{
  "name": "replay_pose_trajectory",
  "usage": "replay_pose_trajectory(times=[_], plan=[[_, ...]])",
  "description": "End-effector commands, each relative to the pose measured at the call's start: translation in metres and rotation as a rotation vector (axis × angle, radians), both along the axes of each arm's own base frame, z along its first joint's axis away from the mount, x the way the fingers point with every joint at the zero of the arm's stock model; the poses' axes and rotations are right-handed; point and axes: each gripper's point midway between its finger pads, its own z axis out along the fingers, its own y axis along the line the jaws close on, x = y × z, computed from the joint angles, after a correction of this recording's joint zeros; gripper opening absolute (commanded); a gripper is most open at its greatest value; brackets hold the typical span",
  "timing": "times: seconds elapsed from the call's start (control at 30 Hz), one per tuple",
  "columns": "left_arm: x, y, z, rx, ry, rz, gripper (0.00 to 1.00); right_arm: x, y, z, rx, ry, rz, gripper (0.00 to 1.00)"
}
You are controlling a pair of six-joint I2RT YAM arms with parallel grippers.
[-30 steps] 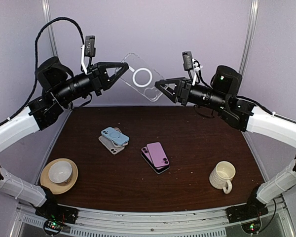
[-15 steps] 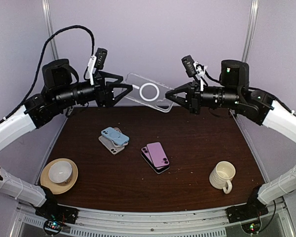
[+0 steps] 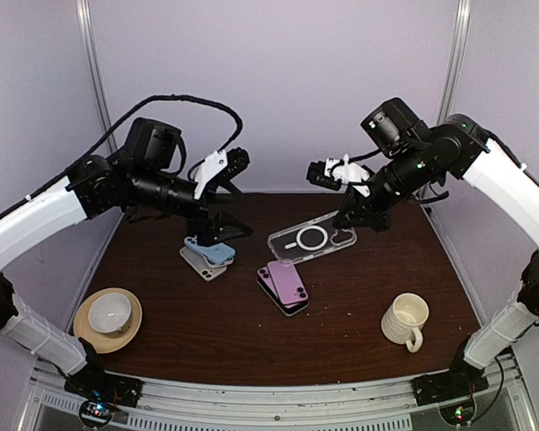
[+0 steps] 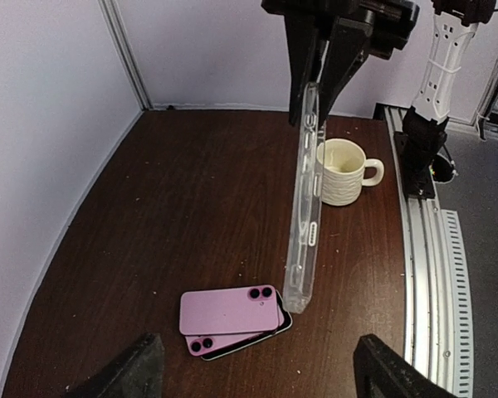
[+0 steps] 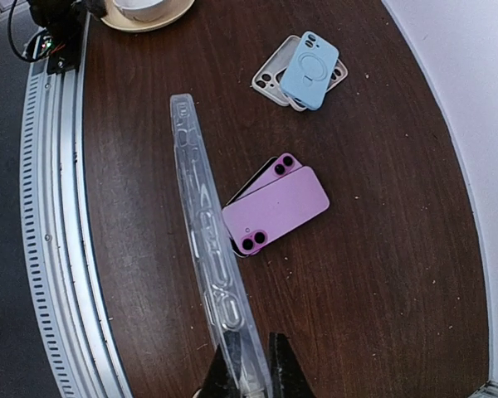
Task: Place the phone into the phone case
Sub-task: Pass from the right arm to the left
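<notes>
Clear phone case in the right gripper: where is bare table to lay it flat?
Bare wood lies between the stacked purple phones and the ribbed cream mug, and along the near edge toward the tan saucer. Crowded: around the blue case stack.

Overhead plus wrist views; purple phones (image 3: 285,284) shared

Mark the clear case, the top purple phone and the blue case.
clear case (image 3: 311,238): top view, middle of its back, beside the ring.
top purple phone (image 4: 230,310): left wrist view, centre of its back.
blue case (image 5: 311,71): right wrist view, middle of its ringed back.
</notes>
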Motion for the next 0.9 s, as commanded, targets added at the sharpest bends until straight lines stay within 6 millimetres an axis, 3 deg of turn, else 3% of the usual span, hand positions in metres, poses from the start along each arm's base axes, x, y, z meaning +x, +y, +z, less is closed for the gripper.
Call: replay_pose_trajectory(times=[0.0, 0.17, 0.3, 0.37, 0.57, 0.67, 0.8, 0.83, 0.87], plan=[[-0.004, -0.030, -0.003, -0.111, 0.078, -0.096, 0.80, -0.020, 0.005, 0.016, 0.039, -0.013, 0.114, 0.00], [-0.010, -0.063, -0.041, -0.073, 0.123, -0.108, 0.77, -0.016, 0.012, 0.015, 0.061, -0.036, 0.130, 0.00], [-0.013, -0.068, -0.025, -0.160, 0.084, -0.111, 0.72, -0.017, 0.015, 0.016, 0.060, -0.024, 0.139, 0.00], [-0.011, -0.067, -0.025, -0.165, 0.066, -0.106, 0.60, -0.018, 0.017, 0.017, 0.067, -0.022, 0.147, 0.00], [-0.012, -0.066, -0.043, -0.116, 0.092, -0.103, 0.00, -0.020, 0.022, 0.023, 0.093, -0.033, 0.162, 0.00], [-0.009, -0.063, -0.038, -0.147, 0.098, -0.064, 0.00, -0.017, 0.024, 0.029, 0.117, -0.041, 0.139, 0.03], [0.009, -0.050, 0.000, -0.344, 0.098, 0.103, 0.00, 0.005, 0.024, 0.048, 0.271, -0.088, -0.056, 0.81], [0.012, -0.046, 0.013, -0.412, 0.093, 0.136, 0.00, 0.014, 0.024, 0.056, 0.355, -0.117, -0.132, 0.96], [0.015, -0.042, 0.023, -0.472, 0.103, 0.167, 0.00, 0.023, 0.022, 0.061, 0.445, -0.127, -0.218, 0.99]])
